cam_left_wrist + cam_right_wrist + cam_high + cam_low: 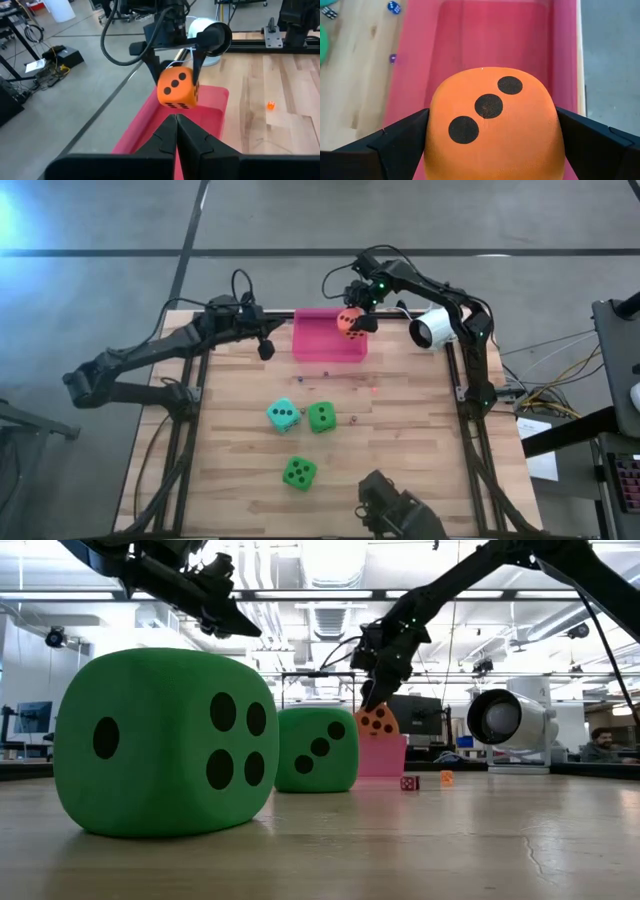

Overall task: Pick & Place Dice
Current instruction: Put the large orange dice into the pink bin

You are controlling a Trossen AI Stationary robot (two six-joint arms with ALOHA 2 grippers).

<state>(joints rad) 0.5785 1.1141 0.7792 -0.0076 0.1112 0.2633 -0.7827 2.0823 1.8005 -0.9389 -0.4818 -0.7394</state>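
Observation:
The orange die (350, 322) hangs in my right gripper (356, 320) above the pink tray (310, 340) at the table's far side; it also shows in the left wrist view as the orange die (177, 89) and in the low view (377, 721). A teal die (283, 415) and a green die (321, 417) rest side by side at mid-table, and a second green die (299, 472) sits nearer the near edge. My left gripper (265, 348) is shut and hovers just left of the tray, holding nothing. My right gripper pinches the orange die between its two fingers (400, 142), one on each of two opposite side faces (434, 135). The fingers come from above, pointing down. The die is lifted clear over the pink tray, its three-pip face (489, 106) toward the wrist camera.
A white cylindrical camera (432, 328) sits at the table's far right corner beside the tray. Tiny dice (409, 782) lie on the wood near the tray. A dark device (395, 510) stands at the near edge. Bare wood lies between the tray and the big dice.

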